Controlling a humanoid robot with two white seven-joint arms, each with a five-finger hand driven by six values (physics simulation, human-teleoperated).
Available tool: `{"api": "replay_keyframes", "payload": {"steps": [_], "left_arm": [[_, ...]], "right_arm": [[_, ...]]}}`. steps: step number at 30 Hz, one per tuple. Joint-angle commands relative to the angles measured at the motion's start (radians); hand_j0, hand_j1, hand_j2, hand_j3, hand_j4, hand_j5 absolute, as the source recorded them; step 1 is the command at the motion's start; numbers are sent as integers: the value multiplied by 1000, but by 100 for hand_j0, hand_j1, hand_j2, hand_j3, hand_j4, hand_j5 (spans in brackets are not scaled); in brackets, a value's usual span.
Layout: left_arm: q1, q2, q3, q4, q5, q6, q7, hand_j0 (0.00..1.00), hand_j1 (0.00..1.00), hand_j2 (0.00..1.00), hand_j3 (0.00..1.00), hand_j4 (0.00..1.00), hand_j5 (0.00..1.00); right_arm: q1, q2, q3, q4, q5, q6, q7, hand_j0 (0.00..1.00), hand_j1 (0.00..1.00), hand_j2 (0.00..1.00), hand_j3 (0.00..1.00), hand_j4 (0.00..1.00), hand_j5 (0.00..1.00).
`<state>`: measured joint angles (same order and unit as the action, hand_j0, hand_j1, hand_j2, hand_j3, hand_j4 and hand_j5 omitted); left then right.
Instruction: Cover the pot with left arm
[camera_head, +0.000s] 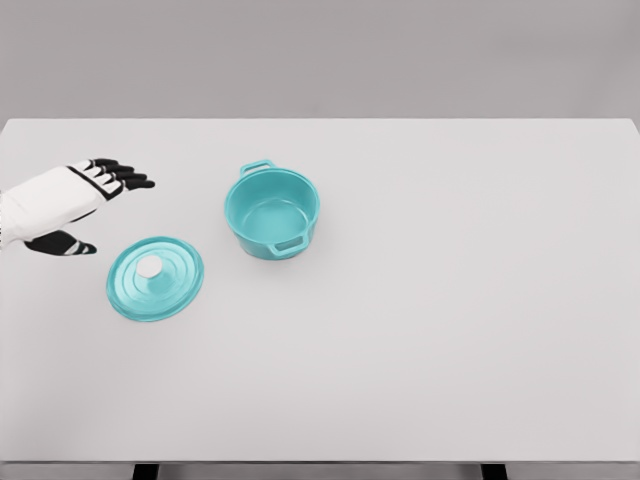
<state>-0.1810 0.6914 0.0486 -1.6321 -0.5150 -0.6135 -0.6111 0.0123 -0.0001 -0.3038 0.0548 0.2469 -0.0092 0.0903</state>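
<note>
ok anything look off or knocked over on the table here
Nothing stands out. The teal pot stands upright and open, its lid lies flat, knob up, apart from it, and the left hand hovers open nearby.

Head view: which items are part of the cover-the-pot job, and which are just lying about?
Part of the job:
- teal pot, open, upright on the table
- teal lid, flat on the table to the pot's left, white knob up
- left hand, fingers spread, holding nothing, just beyond the lid

Lying about:
- nothing loose; only the white table that carries it all
</note>
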Motion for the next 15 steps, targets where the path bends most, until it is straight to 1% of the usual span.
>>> {"api": "replay_keyframes", "payload": {"steps": [1, 2, 5, 6, 9, 12, 15], "left_arm": [[2, 2, -15, -6, 9, 3, 0, 96, 96, 96, 96, 96, 96], [2, 2, -15, -6, 9, 3, 0, 94, 94, 94, 94, 94, 94], [8, 3, -29, -9, 9, 3, 0, 81, 81, 81, 81, 81, 81], [9, 5, -33, -12, 12, 3, 0, 80, 80, 80, 80, 80, 80], [9, 7, -59, -15, 13, 3, 0, 80, 80, 80, 80, 80, 80], [15, 36, -75, -14, 13, 3, 0, 79, 79, 79, 79, 79, 79], [17, 68, -110, -14, 24, 3, 0, 73, 73, 73, 73, 73, 73]], "right_arm": [[-2, 0, 0, 0, 0, 0, 0, 100, 100, 100, 100, 100, 100], [0, 0, 0, 0, 0, 0, 0, 100, 100, 100, 100, 100, 100], [-2, 0, 0, 0, 0, 0, 0, 100, 100, 100, 100, 100, 100], [0, 0, 0, 0, 0, 0, 0, 100, 100, 100, 100, 100, 100], [0, 0, 0, -1, 0, 0, 0, 100, 100, 100, 100, 100, 100], [0, 0, 0, 0, 0, 0, 0, 100, 100, 100, 100, 100, 100], [0, 0, 0, 0, 0, 0, 0, 100, 100, 100, 100, 100, 100]]}}
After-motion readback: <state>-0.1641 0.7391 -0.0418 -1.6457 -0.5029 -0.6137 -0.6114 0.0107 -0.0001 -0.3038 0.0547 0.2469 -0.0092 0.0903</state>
